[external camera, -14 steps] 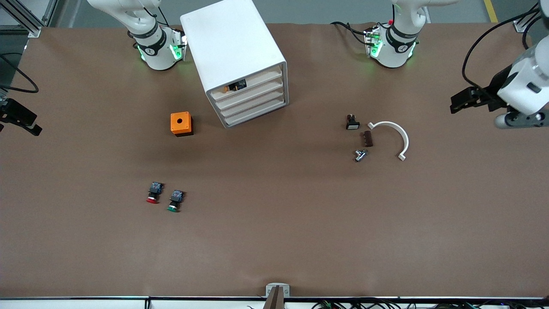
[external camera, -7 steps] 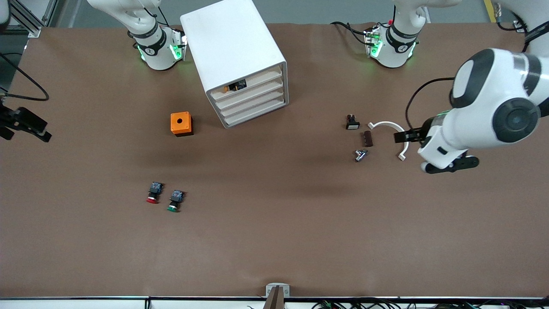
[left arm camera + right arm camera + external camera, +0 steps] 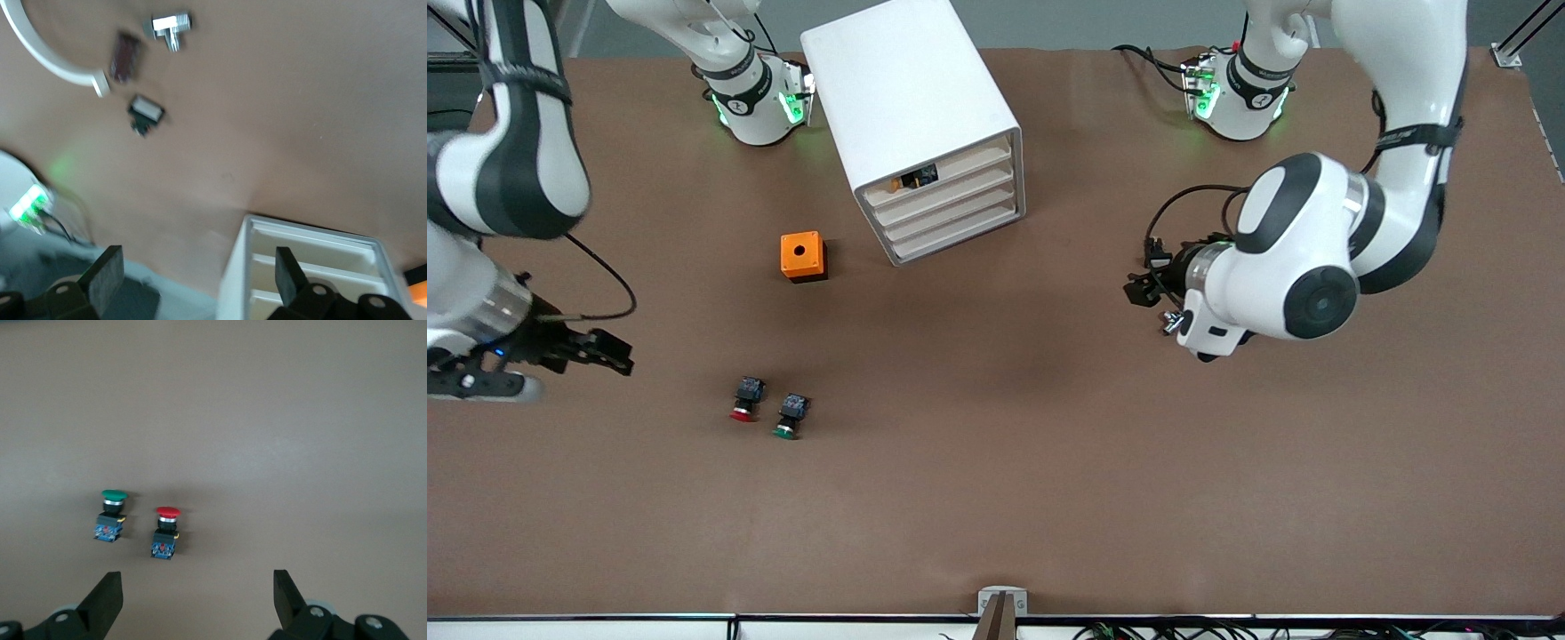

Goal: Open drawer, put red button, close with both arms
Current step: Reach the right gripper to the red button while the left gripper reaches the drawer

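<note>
The white four-drawer cabinet (image 3: 911,107) stands near the robots' bases, and its second drawer (image 3: 950,197) is shut. The red button (image 3: 743,401) lies on the table beside a green-capped one (image 3: 789,418). In the right wrist view the red button (image 3: 165,532) lies ahead of my right gripper (image 3: 197,597), which is open and empty. In the front view that gripper (image 3: 614,358) hangs over the table toward the right arm's end from the buttons. My left gripper (image 3: 1141,290) is open and empty over the small parts. Its wrist view (image 3: 197,277) shows the cabinet front (image 3: 313,267).
An orange box with a hole (image 3: 802,256) sits beside the cabinet toward the right arm's end. Under the left arm lie a white arc (image 3: 40,57), a brown part (image 3: 125,57), a metal fitting (image 3: 168,25) and a black switch (image 3: 145,111).
Both arms have swung in from the table's ends. The left gripper moved over the small parts toward the cabinet. The right gripper moved toward the two buttons. Nothing on the table has moved.
</note>
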`<state>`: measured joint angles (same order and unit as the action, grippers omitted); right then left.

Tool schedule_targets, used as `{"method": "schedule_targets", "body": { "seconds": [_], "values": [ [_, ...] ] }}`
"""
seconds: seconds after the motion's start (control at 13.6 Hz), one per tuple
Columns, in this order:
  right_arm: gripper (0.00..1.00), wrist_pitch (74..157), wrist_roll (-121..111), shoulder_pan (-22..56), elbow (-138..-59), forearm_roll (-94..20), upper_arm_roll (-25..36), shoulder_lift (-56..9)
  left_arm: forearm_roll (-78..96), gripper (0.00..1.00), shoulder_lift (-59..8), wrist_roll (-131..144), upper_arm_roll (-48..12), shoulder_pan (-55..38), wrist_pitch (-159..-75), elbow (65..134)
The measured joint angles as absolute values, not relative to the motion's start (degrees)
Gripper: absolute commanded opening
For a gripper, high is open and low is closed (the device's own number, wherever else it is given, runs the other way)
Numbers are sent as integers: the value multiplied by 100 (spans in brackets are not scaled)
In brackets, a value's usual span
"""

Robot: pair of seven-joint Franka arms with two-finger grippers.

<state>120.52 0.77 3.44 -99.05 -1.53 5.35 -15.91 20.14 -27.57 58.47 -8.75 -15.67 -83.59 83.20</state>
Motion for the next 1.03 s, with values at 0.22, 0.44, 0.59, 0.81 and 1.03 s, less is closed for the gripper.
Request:
{"method": "schedule_targets", "body": {
  "seconds": [0.22,0.44,0.59,0.81,1.03],
  "values": [
    [100,12484,304,350,-10025,-293,451,-2197,2466,100,-3259,7218,-878,-1848,-8518,8224],
    [100,12714,445,350,-10031,-749,366,-2803,2932,100,-3773,8906,-880,-2122,-8738,8104],
    [100,12955,493,351,-10030,-891,219,-3170,3399,100,-4063,10226,-881,-2270,-8866,8081],
    [100,13079,646,366,-10025,-894,93,-3508,3883,100,-4375,11362,-886,-2456,-8876,8054],
    [100,13070,654,360,-10027,-896,95,-3633,4711,96,-4611,11720,-885,-2649,-8877,8052]
  ]
}}
